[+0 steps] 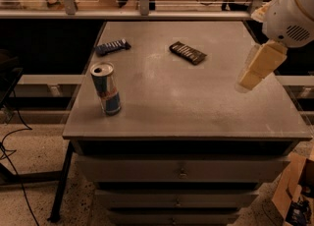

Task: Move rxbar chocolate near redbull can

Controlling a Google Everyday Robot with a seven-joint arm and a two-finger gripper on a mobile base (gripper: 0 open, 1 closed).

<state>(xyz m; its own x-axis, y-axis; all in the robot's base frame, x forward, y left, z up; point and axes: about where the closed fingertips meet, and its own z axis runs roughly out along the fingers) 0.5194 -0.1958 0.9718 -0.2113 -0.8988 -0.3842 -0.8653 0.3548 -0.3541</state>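
Observation:
The rxbar chocolate (187, 53), a flat dark bar with pale lettering, lies at an angle on the grey table (186, 107), towards the back and just right of the middle. The redbull can (106, 89) stands upright near the table's front left corner, well apart from the bar. My gripper (245, 81) hangs from the white arm over the right side of the table, to the right of the bar and nearer the front. It touches nothing and holds nothing.
A dark blue wrapped bar (113, 47) lies at the back left of the table. A shelf rail with metal posts (142, 11) runs behind the table. Drawers (181, 171) sit under the tabletop. A cardboard box (294, 195) stands on the floor at the lower right.

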